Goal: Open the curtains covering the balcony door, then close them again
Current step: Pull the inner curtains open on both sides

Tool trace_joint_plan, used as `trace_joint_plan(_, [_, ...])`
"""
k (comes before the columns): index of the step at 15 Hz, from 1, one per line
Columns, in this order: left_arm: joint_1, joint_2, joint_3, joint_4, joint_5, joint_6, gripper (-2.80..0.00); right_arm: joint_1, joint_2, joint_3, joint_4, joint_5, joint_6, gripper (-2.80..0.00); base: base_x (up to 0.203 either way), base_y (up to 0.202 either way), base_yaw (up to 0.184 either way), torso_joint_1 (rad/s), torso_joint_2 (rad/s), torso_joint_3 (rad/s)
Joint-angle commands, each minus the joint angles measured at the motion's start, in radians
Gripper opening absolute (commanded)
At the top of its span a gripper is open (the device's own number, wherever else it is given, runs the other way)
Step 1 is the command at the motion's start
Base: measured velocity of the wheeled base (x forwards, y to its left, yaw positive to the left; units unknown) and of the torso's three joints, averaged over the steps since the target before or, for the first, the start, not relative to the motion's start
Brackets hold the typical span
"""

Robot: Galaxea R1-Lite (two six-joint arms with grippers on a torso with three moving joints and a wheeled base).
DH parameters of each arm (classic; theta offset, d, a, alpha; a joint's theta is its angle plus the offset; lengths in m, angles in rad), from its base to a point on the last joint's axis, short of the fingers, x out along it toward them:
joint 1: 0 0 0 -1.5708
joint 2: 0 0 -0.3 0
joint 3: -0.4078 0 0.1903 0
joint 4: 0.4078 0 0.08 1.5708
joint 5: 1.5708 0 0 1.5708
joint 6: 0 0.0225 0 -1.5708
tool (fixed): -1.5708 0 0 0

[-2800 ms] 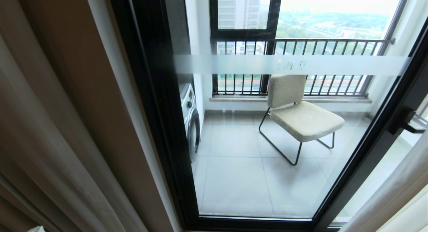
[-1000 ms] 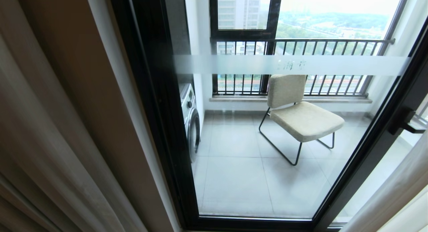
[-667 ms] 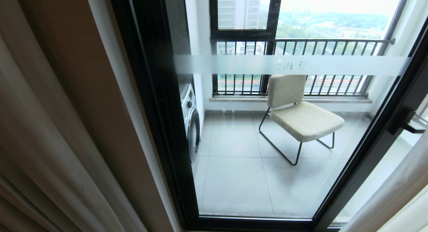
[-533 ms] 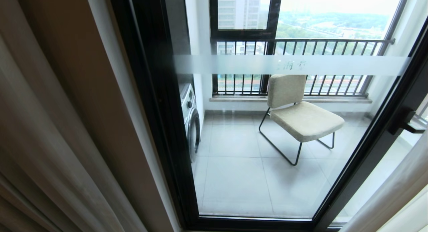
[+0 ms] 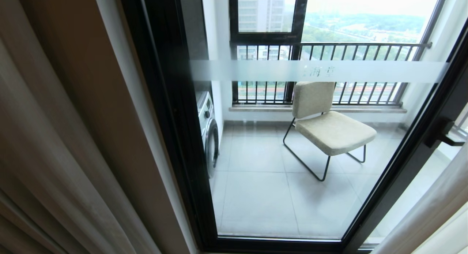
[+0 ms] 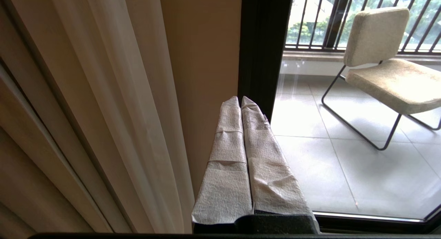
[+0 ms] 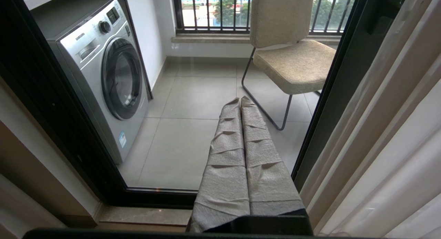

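Beyond the door (image 5: 172, 111), a tiled balcony is seen with a chair (image 5: 325, 126), a washer (image 5: 209, 137) against the left wall and a railed window (image 5: 329, 45) at the back. Black frame bars are seen on the door at left, at right and along the floor, and a frosted band (image 5: 318, 71) is carried level across the glass. A black handle (image 5: 444, 135) is fixed on the right frame bar.

Curtains (image 5: 55, 155) are drawn aside to both edges, so the glass is left uncovered. One panel hangs at the left of the door and another (image 5: 431, 210) at the right, each with its long axis running from ceiling to floor and its folds lying along that axis. In the head view both panels are seen leaning, an effect of the downward look.

Neither arm is seen in the head view. The left hand (image 6: 240, 100) is shown by its wrist view with its wrapped fingers (image 6: 227, 156) pressed together and nothing between them, pointed at the left frame bar, the left panel (image 6: 103, 94) just beside it and not touched. The right hand (image 7: 240, 101) is likewise closed on nothing, pointed through the glass toward the chair (image 7: 289, 42), with the right panel (image 7: 386, 128) alongside and the washer (image 7: 103, 70) on the other side.
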Motion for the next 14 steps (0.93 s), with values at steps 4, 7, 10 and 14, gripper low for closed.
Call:
trace_joint_plan(4, [0.0, -0.001, 0.0, -0.001, 0.001, -0.001, -2.8, 0.001, 0.0, 0.0, 0.0, 0.0, 0.0, -2.8, 0.0, 0.0, 0.0, 0.0, 0.0, 0.0])
trace_joint_plan(7, [0.0, -0.001, 0.0, -0.001, 0.001, -0.001, -2.8, 0.0, 0.0, 0.0, 0.0, 0.0, 0.0, -2.8, 0.0, 0.0, 0.0, 0.0, 0.0, 0.0])
trace_joint_plan(10, [0.0, -0.001, 0.0, 0.0, 0.001, 0.001, -2.8, 0.0, 0.0, 0.0, 0.0, 0.0, 0.0, -2.8, 0.0, 0.0, 0.0, 0.0, 0.0, 0.0])
trace_joint_plan(14, [0.0, -0.001, 0.0, 0.0, 0.001, 0.001, -2.8, 0.0, 0.0, 0.0, 0.0, 0.0, 0.0, -2.8, 0.0, 0.0, 0.0, 0.0, 0.0, 0.0])
